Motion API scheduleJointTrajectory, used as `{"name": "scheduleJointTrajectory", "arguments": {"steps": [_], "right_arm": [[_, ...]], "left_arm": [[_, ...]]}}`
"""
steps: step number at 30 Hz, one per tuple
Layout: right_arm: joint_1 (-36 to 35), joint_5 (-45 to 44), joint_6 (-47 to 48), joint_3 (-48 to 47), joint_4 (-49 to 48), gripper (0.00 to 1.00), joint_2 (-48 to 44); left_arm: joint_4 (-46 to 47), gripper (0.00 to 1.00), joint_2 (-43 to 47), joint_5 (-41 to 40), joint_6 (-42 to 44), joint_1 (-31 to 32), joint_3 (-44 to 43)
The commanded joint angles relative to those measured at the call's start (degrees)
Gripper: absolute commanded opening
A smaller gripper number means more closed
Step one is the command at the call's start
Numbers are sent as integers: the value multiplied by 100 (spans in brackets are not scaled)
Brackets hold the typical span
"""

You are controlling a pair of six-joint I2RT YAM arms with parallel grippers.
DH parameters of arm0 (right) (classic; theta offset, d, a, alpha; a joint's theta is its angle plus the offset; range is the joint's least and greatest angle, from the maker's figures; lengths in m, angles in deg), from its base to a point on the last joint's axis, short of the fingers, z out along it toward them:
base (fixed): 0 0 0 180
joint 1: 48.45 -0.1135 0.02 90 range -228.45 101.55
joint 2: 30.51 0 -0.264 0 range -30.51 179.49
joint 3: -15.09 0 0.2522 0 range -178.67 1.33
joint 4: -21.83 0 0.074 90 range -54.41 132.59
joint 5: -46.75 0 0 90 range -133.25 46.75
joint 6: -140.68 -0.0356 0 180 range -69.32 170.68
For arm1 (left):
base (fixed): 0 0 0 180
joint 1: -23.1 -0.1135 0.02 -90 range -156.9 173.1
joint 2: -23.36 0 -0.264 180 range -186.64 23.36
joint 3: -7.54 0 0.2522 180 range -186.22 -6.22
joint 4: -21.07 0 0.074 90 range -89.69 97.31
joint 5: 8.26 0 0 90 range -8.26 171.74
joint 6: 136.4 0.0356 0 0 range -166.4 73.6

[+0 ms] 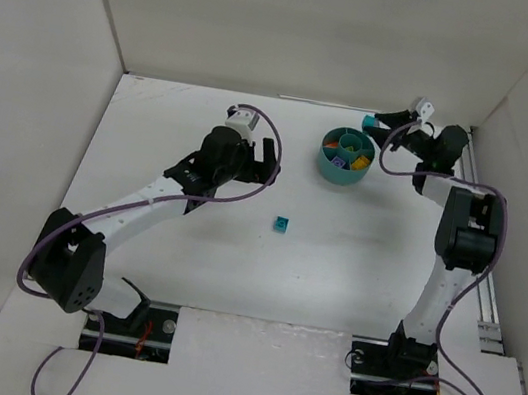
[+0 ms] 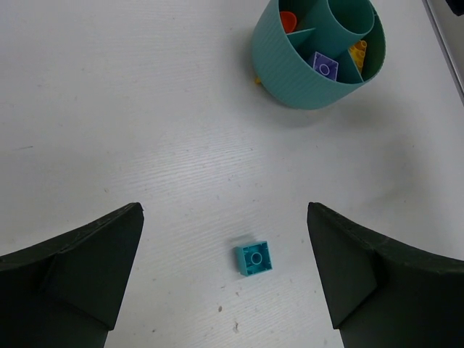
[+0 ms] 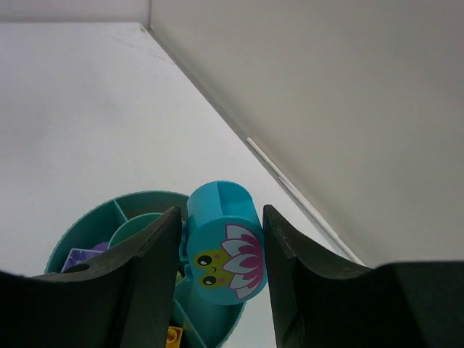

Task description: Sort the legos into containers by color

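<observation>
From above, the tub (image 1: 347, 157) sits upper right of centre on the surface (image 1: 165, 242), and a teal brick (image 1: 282, 224) lies alone near the middle. The left claw (image 1: 272, 161) hangs left of the tub. The right claw (image 1: 373, 124) is at the tub's upper-right edge.

In the left wrist view, the left claw's fingers (image 2: 80, 268) are wide apart at the bottom, with the teal brick low between them. The tub at upper right holds purple (image 2: 324, 67), yellow (image 2: 358, 52) and orange-red (image 2: 288, 20) bricks in separate wedges.

In the right wrist view, the right claw is clamped on a teal flower-printed piece (image 3: 217, 217), in front of the tub's rim.
</observation>
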Motion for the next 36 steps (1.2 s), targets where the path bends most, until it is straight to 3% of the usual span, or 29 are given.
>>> {"name": "scheduleJointTrajectory", "arguments": {"steps": [1, 3, 6, 36], "right_arm": [[176, 700, -2589, -247, -3844, 25, 510], [177, 700, -3694, -545, -5054, 25, 1000], [230, 700, -4122, -845, -5395, 25, 1319], [194, 892, -4457, -1206, -4912, 36, 1882]], "left_arm": [[227, 94, 47, -29, 80, -21, -235], [297, 94, -5, -29, 19, -21, -173], [297, 94, -58, -29, 19, -21, -173], [350, 91, -410, 156, -34, -21, -331]]}}
